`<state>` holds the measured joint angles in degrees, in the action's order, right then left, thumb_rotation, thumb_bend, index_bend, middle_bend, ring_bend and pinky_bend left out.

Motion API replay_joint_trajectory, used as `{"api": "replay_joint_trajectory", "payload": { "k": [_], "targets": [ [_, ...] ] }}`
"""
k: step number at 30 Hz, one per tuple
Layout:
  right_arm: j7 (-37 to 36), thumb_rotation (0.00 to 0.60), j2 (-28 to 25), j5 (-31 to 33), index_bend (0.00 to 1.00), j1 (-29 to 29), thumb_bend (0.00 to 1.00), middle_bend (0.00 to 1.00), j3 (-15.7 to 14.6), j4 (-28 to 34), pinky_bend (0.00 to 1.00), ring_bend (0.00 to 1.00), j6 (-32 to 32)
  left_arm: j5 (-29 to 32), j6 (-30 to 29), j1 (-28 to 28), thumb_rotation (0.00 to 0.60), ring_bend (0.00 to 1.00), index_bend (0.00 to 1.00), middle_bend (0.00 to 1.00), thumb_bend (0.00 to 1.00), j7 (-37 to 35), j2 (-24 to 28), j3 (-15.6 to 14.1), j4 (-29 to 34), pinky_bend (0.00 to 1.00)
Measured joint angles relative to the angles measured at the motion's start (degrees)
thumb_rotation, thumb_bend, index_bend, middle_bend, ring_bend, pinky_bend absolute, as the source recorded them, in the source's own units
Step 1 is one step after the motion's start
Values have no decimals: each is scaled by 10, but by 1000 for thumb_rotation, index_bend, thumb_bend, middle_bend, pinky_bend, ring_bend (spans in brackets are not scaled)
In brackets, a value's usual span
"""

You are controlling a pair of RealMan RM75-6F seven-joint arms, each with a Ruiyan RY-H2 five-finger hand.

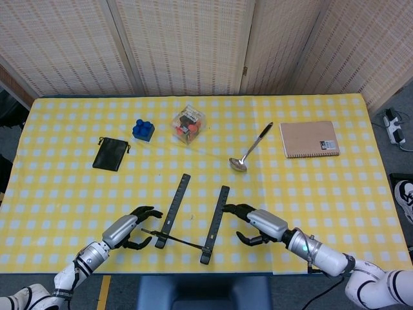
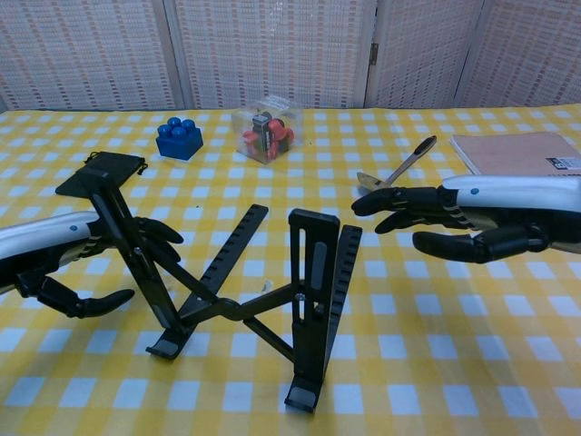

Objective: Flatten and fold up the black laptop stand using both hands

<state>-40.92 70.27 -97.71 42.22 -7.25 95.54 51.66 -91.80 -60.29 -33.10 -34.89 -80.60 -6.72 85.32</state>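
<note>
Two hands flank the black laptop stand; left hand and right hand spread, grasping nothing

left robot hand and right robot hand both open, fingers spread.

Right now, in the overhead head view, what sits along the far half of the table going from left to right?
Black pouch → blue brick → clear box of small parts → spoon → brown notebook.
</note>
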Motion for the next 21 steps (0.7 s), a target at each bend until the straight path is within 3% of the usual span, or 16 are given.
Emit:
{"api": "replay_joint_trajectory", "payload": {
  "k": [13, 15, 18, 21],
  "targets": [
    [202, 269, 59, 94, 0, 4, 520, 0, 43, 64, 0, 30, -44, -5, -31, 17, 600, 12, 136, 187, 474, 10, 37, 4, 28, 0],
    [235, 310, 65, 110, 0, 6, 520, 0, 50, 71, 0, 30, -48, -6, -34, 19, 600, 3, 128, 175, 472, 14, 43, 3, 33, 0],
    [283, 445, 76, 136, 0, 9, 519, 0, 60, 82, 0, 31, -54, -8, -35, 21, 600, 0, 125, 170, 471, 21, 49, 3, 37, 0],
    [327, 481, 88, 166, 0, 14, 519, 0, 70, 90, 0, 30, -63, -8, -35, 22, 600, 0, 122, 169, 471, 25, 54, 4, 42, 0]
  ]
}}
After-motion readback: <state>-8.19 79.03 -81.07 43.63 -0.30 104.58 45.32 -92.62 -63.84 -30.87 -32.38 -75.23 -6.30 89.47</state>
